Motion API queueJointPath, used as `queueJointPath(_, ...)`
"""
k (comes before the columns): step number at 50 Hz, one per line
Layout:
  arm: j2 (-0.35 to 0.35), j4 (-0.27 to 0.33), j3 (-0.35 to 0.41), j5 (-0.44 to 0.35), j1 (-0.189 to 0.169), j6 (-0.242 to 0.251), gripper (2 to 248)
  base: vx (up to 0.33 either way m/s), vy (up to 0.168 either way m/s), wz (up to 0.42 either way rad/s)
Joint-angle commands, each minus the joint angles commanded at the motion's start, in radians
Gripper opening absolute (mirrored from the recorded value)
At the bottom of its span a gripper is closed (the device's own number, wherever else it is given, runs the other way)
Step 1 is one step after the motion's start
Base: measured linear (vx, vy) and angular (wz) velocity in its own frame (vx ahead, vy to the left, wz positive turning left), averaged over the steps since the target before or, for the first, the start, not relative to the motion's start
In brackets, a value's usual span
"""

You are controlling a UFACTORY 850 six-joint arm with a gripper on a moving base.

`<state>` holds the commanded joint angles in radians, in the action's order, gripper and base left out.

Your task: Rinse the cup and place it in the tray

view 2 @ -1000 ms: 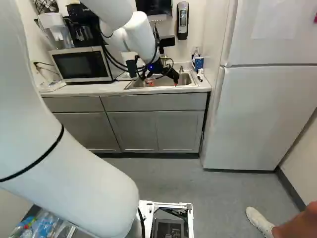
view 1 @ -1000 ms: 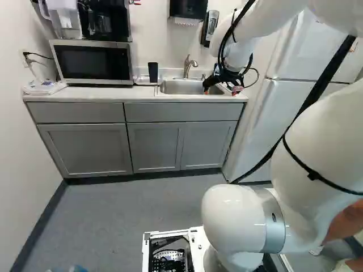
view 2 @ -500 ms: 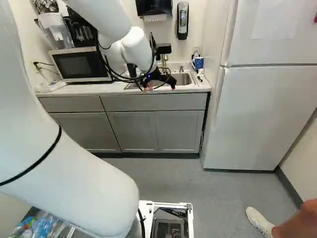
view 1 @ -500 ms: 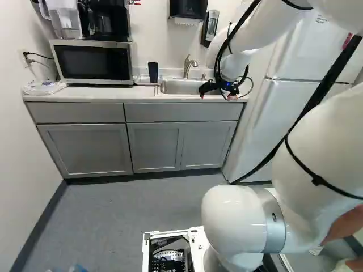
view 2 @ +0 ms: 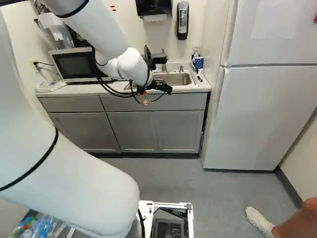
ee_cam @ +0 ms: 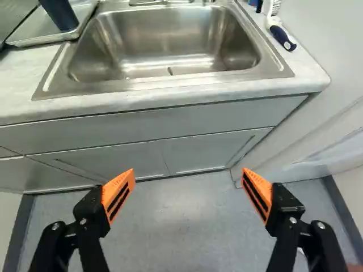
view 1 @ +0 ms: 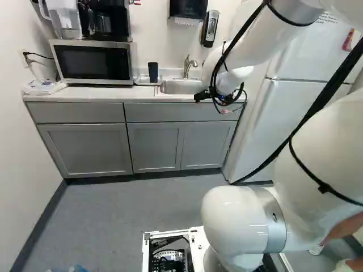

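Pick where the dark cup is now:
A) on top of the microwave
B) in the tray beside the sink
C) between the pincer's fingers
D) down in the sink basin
B: the wrist view shows the dark cup standing in the tray beside the sink, while the pincer is open and holds nothing.

At your twelve o'clock: sink (ee_cam: 170, 42), metal, satin sheen. Sink's ten o'clock: smooth dark cup (ee_cam: 60, 15), glossy tray (ee_cam: 35, 27). Your two o'clock: smooth fridge (view 2: 257, 116).
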<state>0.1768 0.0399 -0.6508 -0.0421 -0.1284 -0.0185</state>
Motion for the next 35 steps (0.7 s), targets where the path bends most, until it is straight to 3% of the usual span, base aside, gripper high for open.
queueJointPath(35,0.049,-0.019,0.271,-0.400,0.062,0.009,247,0.000,0.000,0.000)
